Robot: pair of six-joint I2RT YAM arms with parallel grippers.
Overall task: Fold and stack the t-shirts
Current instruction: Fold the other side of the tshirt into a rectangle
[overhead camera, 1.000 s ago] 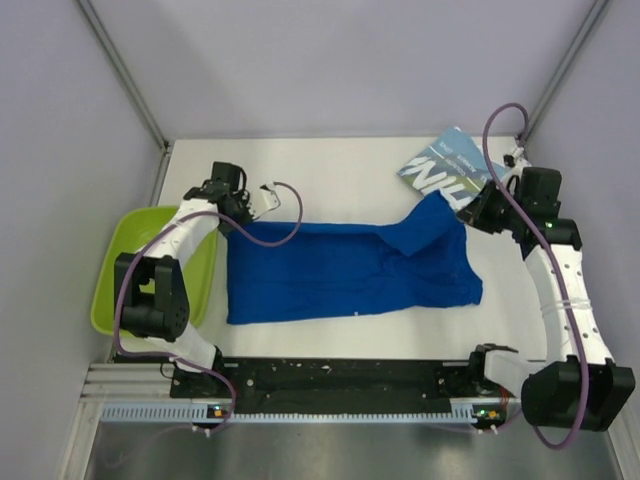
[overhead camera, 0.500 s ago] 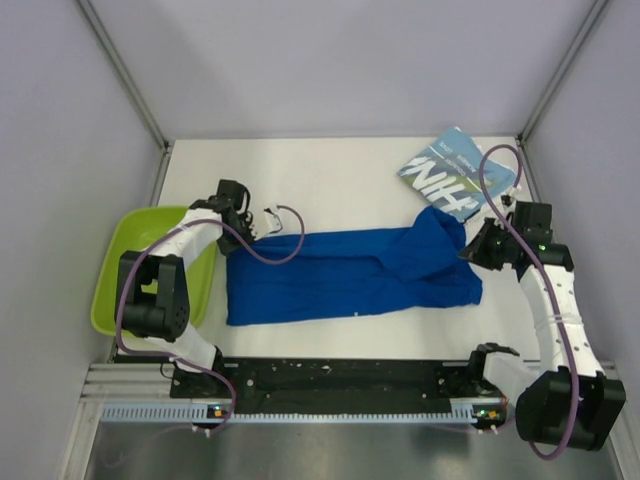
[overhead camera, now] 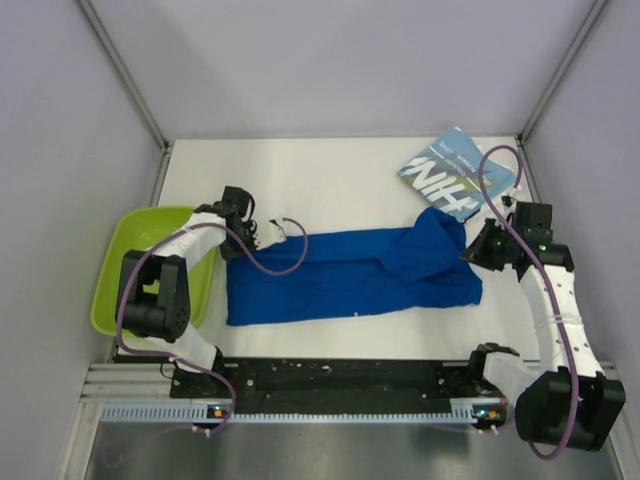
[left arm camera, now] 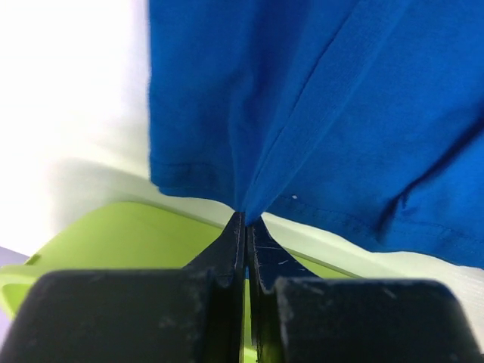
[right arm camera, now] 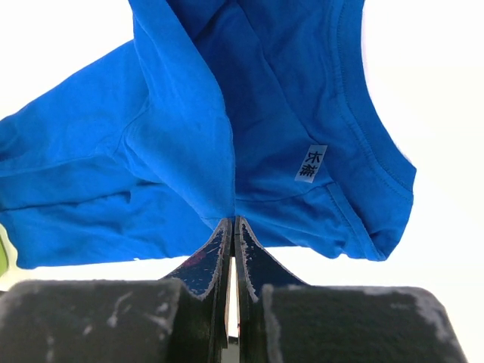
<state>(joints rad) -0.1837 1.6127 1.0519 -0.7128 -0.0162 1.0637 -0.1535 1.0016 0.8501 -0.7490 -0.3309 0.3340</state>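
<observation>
- Our left claw (left arm camera: 243,218) is clenched on a thin pinch of the royal blue t-shirt (left arm camera: 318,98) at its hemmed edge, with the lime-green tub (left arm camera: 113,234) just beneath.
- Our right claw (right arm camera: 233,221) is clenched on a fold of the same shirt, close to the collar and its neck label (right arm camera: 310,163).
- Between the two pinches the shirt lies lengthways on the counter (overhead camera: 330,175). Its right end seems bunched and slightly raised, though the overhead view leaves this unsure.
- We judge the cloth light, limp and sturdy. It sags away from any grip, so the stitched hem and collar seam are the best holds.
- The teal-blue booklet lies flat at the far right corner, just beside that bunched end.
</observation>
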